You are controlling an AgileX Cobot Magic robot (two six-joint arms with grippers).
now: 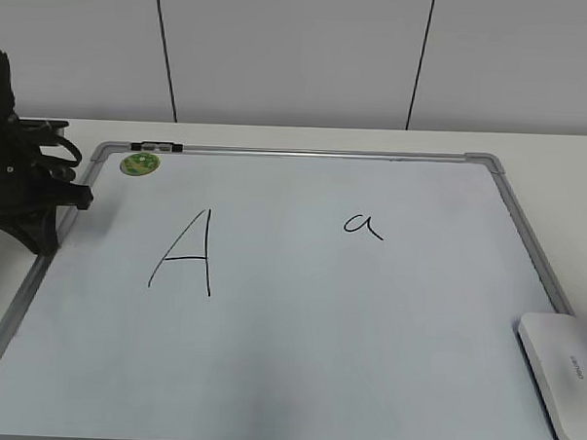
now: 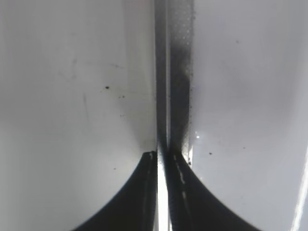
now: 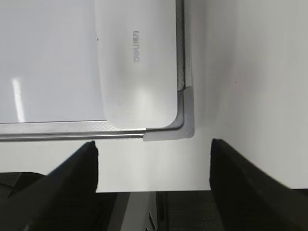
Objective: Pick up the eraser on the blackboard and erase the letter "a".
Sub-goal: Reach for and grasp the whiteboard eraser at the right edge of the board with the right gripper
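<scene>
The blackboard (image 1: 296,376) lies flat on the white table. The small cursive letter "a" (image 1: 363,226) is right of its centre. The white eraser (image 1: 564,373) lies at the board's near right corner. In the right wrist view the eraser (image 3: 137,67) sits inside the grey corner piece of the blackboard (image 3: 185,120). My right gripper (image 3: 154,149) is open and empty, just off that corner over the bare table; it is outside the exterior view. My left gripper (image 1: 41,236) is shut and empty at the board's left frame; it also shows in the left wrist view (image 2: 162,159).
A large capital "A" (image 1: 185,254) is drawn left of centre. A round green magnet (image 1: 138,163) and a small black-and-silver marker (image 1: 156,147) sit at the board's far left corner. The table's front edge (image 3: 154,190) is right under the right gripper.
</scene>
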